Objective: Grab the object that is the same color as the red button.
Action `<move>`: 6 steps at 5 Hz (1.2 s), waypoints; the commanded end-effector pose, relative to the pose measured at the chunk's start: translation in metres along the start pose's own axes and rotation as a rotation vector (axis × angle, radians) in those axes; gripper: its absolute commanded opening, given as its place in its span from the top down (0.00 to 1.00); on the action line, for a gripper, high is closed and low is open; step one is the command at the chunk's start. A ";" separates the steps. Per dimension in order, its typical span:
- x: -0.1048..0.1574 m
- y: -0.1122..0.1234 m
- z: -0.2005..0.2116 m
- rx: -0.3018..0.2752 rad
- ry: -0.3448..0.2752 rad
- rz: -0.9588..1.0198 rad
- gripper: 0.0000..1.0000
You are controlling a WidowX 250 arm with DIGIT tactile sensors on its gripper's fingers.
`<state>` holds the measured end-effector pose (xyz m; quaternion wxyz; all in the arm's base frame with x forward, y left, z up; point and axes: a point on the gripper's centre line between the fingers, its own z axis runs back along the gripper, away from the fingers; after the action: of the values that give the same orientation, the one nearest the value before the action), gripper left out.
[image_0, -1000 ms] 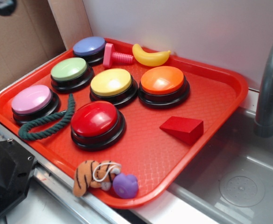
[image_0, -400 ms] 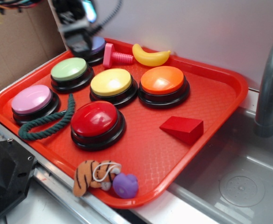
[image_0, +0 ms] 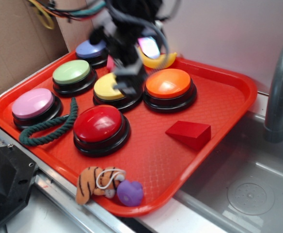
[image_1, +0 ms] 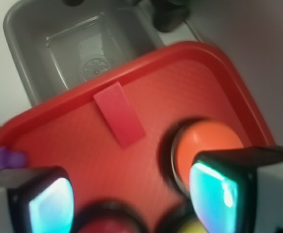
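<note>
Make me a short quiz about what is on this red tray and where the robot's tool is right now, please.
1. True or false: the tool is already touching the red wedge block.
2. Which button lies nearest the red wedge block in the exterior view?
A. the purple button
B. the orange button
C. the pink button
3. Fill in: the striped tiger toy lies at the tray's front edge, beside a small ______ object.

Key
1. False: the tool hangs over the yellow button, apart from the block.
2. B
3. purple
</note>
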<state>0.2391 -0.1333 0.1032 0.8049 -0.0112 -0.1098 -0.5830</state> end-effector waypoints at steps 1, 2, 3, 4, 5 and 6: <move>0.030 -0.006 -0.031 -0.023 -0.059 -0.141 0.00; 0.033 -0.006 -0.047 -0.038 -0.057 -0.196 0.00; 0.035 -0.007 -0.061 -0.079 -0.100 -0.222 0.00; 0.034 -0.011 -0.069 -0.109 -0.130 -0.242 0.00; 0.036 -0.014 -0.076 -0.117 -0.102 -0.251 0.00; 0.036 -0.014 -0.075 -0.104 -0.109 -0.271 1.00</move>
<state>0.2563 -0.1743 0.0205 0.7184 -0.0770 -0.0977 -0.6844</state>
